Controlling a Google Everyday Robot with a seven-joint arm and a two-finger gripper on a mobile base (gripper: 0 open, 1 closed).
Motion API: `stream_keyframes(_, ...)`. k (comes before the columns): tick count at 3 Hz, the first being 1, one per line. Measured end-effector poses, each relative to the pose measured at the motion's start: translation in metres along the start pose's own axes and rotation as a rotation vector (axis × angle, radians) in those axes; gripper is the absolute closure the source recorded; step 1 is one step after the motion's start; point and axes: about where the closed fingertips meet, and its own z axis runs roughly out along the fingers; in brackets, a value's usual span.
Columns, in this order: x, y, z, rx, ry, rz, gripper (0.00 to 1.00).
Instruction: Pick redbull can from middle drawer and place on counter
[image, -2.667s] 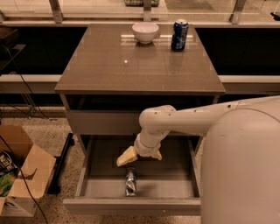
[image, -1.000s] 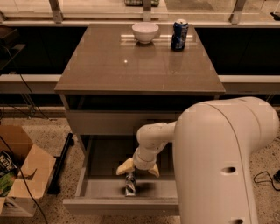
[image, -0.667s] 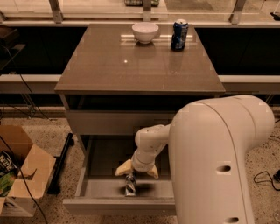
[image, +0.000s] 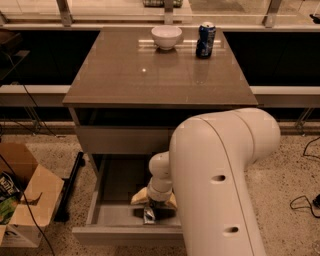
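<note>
Cannot see the right half of the middle drawer (image: 120, 182), covered by the white arm (image: 220, 175). Can make out only a small bit of the redbull can (image: 149, 216), under the gripper (image: 151, 206) low near the drawer front. Cut by the left edge: cardboard box (image: 30, 195).

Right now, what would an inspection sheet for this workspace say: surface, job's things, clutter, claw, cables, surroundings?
Surface: counter, glossy; the silver can is not yet on it.
Job's things: silver can inside the open middle drawer, near its front.
Clutter: white bowl and blue can at the counter's back edge.
Claw: claw down in the drawer, right over the silver can.
Cables: black cable on the left; second cable on the floor at right.
Surroundings: open cardboard box on the speckled floor, left of the drawer.
</note>
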Motion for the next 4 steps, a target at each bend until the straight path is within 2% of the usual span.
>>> stream_keyframes(1, -0.003, -0.007, 0.01, -0.003, 0.011, 0.045, 0.26)
stream_keyframes(2, -0.004, -0.009, 0.007, -0.014, 0.004, 0.063, 0.5)
stream_keyframes(3, 0.0, -0.011, -0.007, -0.061, -0.018, 0.075, 0.73)
stream_keyframes(4, 0.002, -0.01, -0.037, -0.177, -0.045, 0.082, 0.96)
